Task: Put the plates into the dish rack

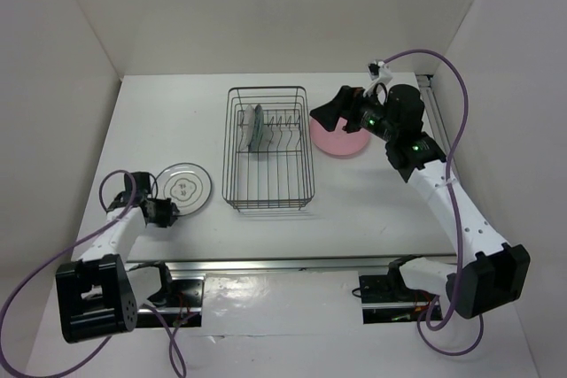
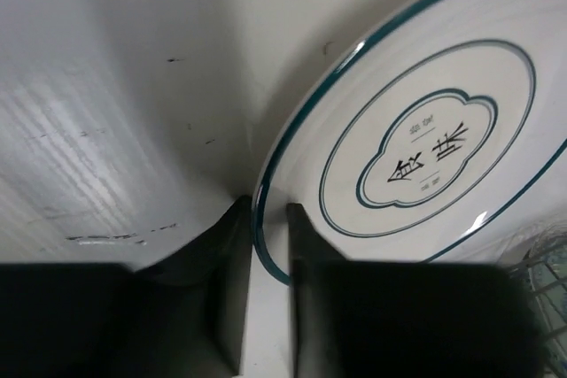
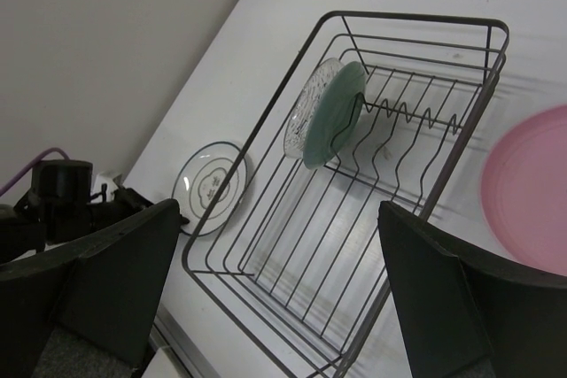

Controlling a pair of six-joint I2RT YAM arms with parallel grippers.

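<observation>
Nearest, the left pincer (image 2: 266, 245) straddles the rim of the ringed plate (image 2: 425, 148), fingers narrow either side (whether they truly pinch, I cannot tell), probably to lift it off the table (image 1: 372, 201). That plate lies at eight o'clock from the dish rack (image 1: 266, 179), where a teal plate (image 3: 335, 117) and a glass plate (image 3: 304, 117) stand upright between prongs. Farther off, the right pincer (image 1: 328, 117) hangs wide open and empty near the pink plate (image 1: 345, 143), at the rack's three o'clock.

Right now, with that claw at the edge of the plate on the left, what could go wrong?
1. The left claw straddles only the thin rim of the ringed plate, which lies flat. It could slip out or tilt when lifted.
2. A teal plate and a glass plate stand in the rack. A new plate swung in could knock them.
3. The right claw hangs open near the pink plate and the rack, so both arms might crowd there.
</observation>
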